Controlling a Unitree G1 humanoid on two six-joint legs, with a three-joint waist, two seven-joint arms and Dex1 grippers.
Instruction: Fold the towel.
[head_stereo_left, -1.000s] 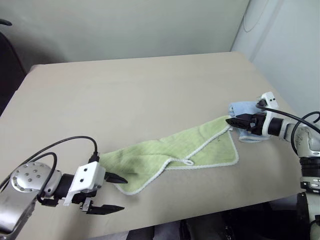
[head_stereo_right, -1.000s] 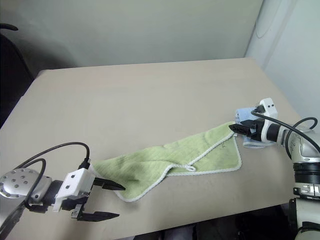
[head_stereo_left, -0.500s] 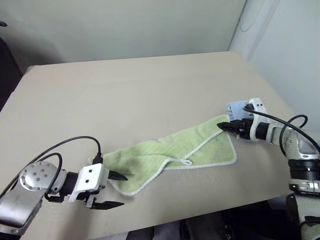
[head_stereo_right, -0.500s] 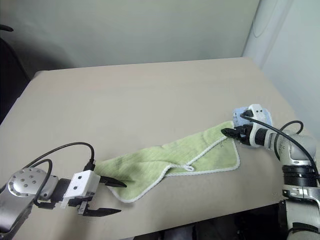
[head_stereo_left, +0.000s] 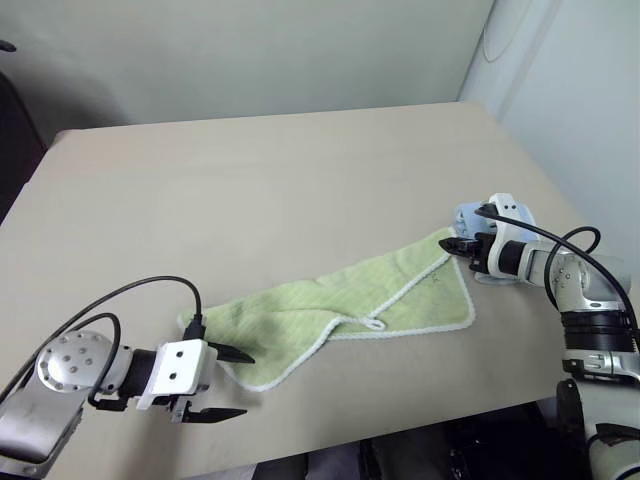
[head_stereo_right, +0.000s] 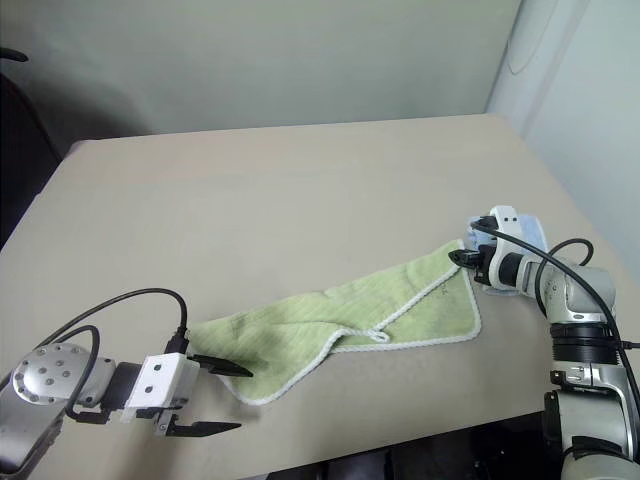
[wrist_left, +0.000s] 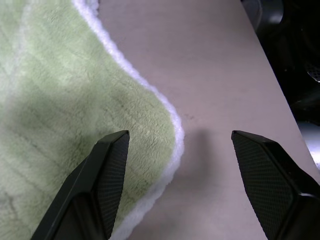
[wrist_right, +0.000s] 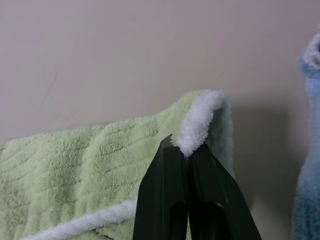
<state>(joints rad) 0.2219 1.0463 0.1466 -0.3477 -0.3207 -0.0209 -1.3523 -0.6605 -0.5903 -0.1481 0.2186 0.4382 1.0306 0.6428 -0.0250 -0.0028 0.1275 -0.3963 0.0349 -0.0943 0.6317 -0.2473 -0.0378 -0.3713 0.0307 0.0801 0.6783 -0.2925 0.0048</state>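
Pale walls are seen behind a wide beige table (head_stereo_left: 300, 170) in the left eye view. A light green, fluffy towel with a white stitched edge (head_stereo_left: 340, 305) is laid on the table, partly doubled over. Its long side is stretched from the near left up to the far right. A small white loop (head_stereo_left: 377, 324) is seen on its near edge. The left gripper (head_stereo_left: 228, 384) is held just beside the near left corner, with its black fingers spread wide and nothing between them. The right gripper (head_stereo_left: 462, 245) is placed at the far right corner. A small light blue cloth (head_stereo_left: 472, 216) is tucked just behind that gripper.

From the right eye view the same is seen.

From the left wrist view, the rounded corner of the towel is seen close to one finger (wrist_left: 102, 175), while the other finger is over bare table. So this corner is judged to be the next one to be picked up.

From the right wrist view, the fingers are pressed together on the white edge of the far corner.

No writing can be read anywhere.
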